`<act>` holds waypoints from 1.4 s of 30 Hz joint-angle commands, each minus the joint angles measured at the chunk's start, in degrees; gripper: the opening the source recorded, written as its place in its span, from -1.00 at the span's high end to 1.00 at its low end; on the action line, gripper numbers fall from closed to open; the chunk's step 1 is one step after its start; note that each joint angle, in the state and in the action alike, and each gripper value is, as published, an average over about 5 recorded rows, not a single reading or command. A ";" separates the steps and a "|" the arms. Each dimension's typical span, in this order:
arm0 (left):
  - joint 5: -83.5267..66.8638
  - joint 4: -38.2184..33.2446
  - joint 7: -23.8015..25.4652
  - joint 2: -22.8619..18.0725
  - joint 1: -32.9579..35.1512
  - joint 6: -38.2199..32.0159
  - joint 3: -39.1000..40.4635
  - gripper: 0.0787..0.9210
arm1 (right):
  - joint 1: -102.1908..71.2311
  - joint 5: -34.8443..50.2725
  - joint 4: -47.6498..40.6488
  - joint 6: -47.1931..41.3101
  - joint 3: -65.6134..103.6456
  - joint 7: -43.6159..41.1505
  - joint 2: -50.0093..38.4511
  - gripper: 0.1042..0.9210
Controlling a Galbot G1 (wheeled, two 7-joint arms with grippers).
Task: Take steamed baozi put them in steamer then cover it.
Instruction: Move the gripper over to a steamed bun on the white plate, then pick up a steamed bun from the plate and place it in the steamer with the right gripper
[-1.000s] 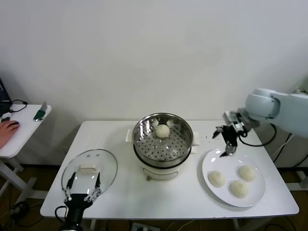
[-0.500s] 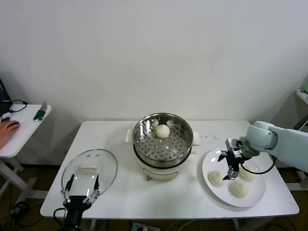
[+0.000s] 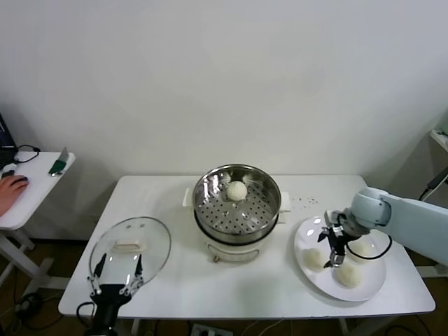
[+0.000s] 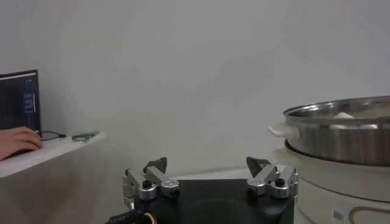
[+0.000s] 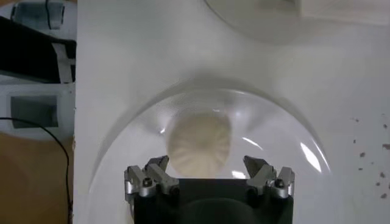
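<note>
steamed baozi, small round off-white dough buns: head view shows one (image 3: 236, 190) inside the shiny perforated stainless-steel steamer (image 3: 236, 203) on its cream pot base, mid-table. three more lie on the flat white plate (image 3: 341, 258) at the table's right; the right gripper (image 3: 332, 246) hangs low over them, jaws wide, nothing held. clear glass cover (image 3: 130, 247) with white handle lies flat at the table's front left; left gripper (image 3: 115, 274) hangs well above the table, its fingers over the cover in this view, spread wide.
left wrist view: fingers (image 4: 153, 175) apart, empty; steamer rim (image 4: 338, 129) near.
right wrist view: one bun (image 5: 199, 145) on the plate lies between the wide-apart fingers (image 5: 152, 172), untouched.
</note>
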 commanded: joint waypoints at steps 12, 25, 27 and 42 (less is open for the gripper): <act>0.91 0.28 -0.05 0.07 -0.62 0.62 0.10 -0.77 | -1.23 0.19 -3.77 0.82 -0.11 -2.54 3.46 -0.67; 1.01 0.44 -0.11 0.13 -0.54 0.59 0.18 -0.77 | 0.58 0.65 -3.29 1.55 -1.76 -3.70 2.63 -0.34; 1.09 0.40 -0.11 0.10 -0.54 0.59 0.26 -0.77 | 0.94 0.80 -3.14 1.59 -1.83 -3.70 2.47 -0.33; 1.09 0.31 -0.01 0.04 -0.21 0.14 0.59 -0.77 | 22.49 11.56 -0.80 3.12 -14.26 -4.33 0.82 -0.30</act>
